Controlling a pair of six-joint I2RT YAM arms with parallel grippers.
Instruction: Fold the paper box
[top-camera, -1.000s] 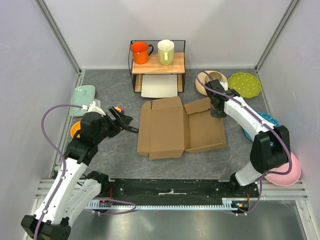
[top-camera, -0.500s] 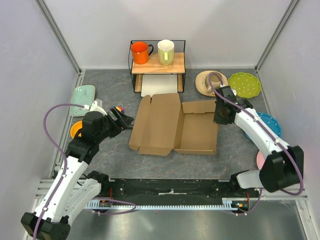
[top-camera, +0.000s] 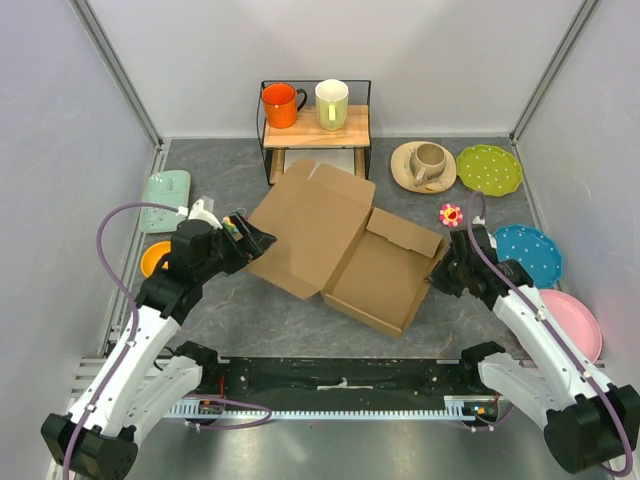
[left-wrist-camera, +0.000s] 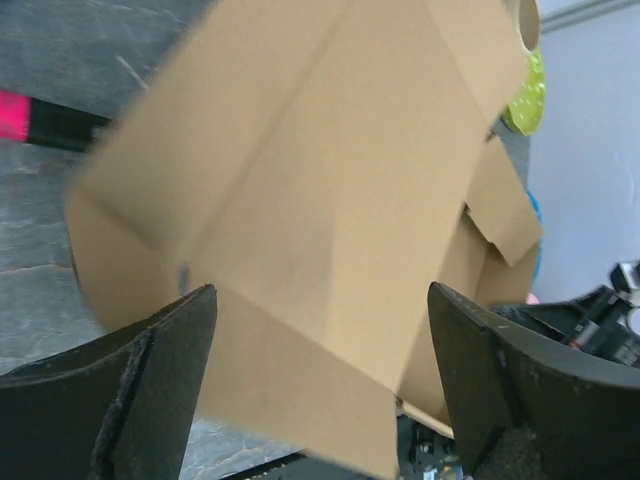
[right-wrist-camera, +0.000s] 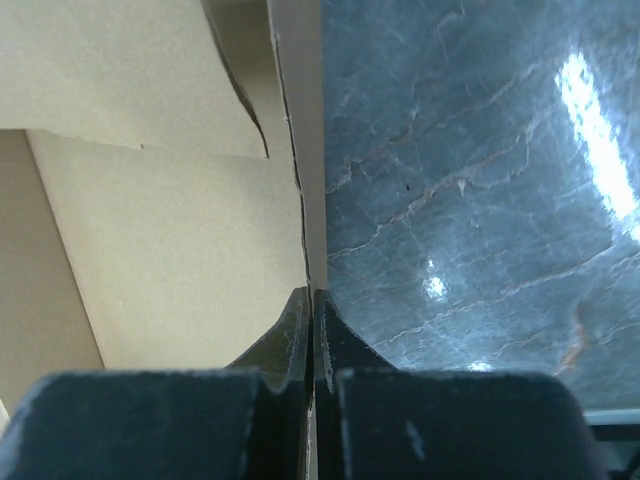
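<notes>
Right gripper (right-wrist-camera: 311, 318) pinches shut on the right wall of the paper box (top-camera: 340, 250), which lies open on the grey surface (top-camera: 250, 320). Left gripper (left-wrist-camera: 320, 300) gapes wide, the box's left panel just ahead.

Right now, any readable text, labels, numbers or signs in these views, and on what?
None readable.
The paper box is plain brown cardboard, with no print on the faces shown.
The orange mug and pale mug show no lettering.
The green plate has only dots.

No readable text, labels or numbers anywhere — paper box (top-camera: 345, 250) plain brown, unmarked.
</notes>
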